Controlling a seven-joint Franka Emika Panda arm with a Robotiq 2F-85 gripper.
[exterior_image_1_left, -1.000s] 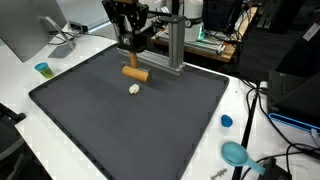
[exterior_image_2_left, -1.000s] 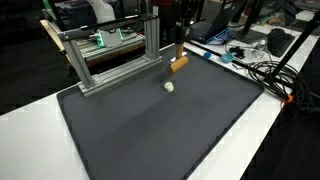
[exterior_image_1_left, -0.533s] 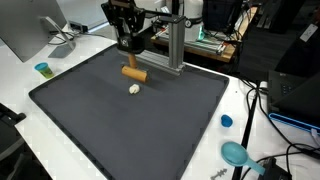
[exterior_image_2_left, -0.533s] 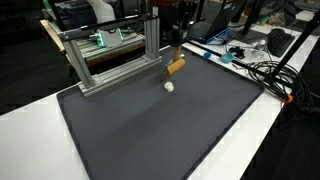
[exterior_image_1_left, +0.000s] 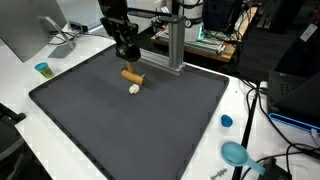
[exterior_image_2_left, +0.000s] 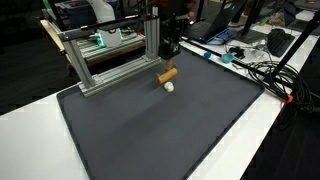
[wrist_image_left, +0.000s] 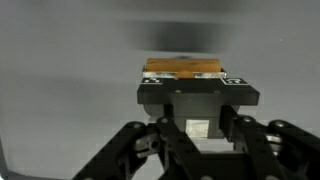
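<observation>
Wooden and orange-brown, the block (exterior_image_1_left: 134, 77) was held in the gripper (exterior_image_1_left: 130, 66). The black fingers were closed on its black holder from two sides, kept apart only by the holder's width. In the wrist view the block (wrist_image_left: 182, 68) showed beyond them. It was over the far part of the dark mat (exterior_image_1_left: 130, 135), near the metal frame (exterior_image_1_left: 176, 52). I could not tell if it touched the mat. A small white piece (exterior_image_1_left: 134, 89) lay just beside it.

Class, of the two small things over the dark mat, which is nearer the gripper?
The brown wooden cylinder, just under the gripper; the small white lump lies in front of it.
</observation>
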